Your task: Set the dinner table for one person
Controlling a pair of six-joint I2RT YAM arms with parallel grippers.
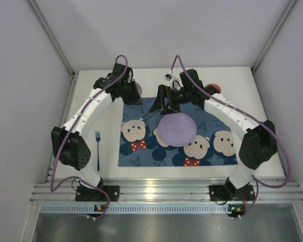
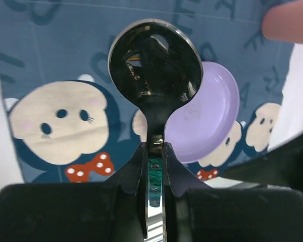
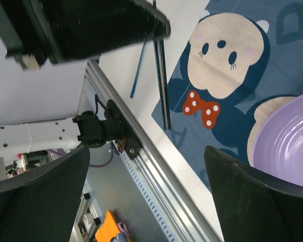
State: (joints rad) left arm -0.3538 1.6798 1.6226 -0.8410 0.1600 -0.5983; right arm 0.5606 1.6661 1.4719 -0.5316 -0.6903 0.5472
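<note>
My left gripper (image 1: 135, 95) is shut on the handle of a shiny metal spoon (image 2: 155, 65), held above the back left part of the blue bear placemat (image 1: 141, 157). In the left wrist view the gripper (image 2: 156, 151) pinches the green handle and the spoon bowl points away. A purple plate (image 1: 177, 130) lies on the placemat's middle and also shows in the left wrist view (image 2: 214, 116). My right gripper (image 1: 164, 103) is open and empty just behind the plate (image 3: 288, 141); its fingers (image 3: 262, 196) stand wide apart. A blue fork (image 1: 97, 148) lies on the white table (image 1: 242, 88) left of the placemat.
A pinkish-red object (image 1: 215, 87) sits at the back right, behind the right arm, and shows at the top right of the left wrist view (image 2: 288, 22). Grey walls close in the table on three sides. An aluminium rail (image 1: 161, 191) runs along the near edge.
</note>
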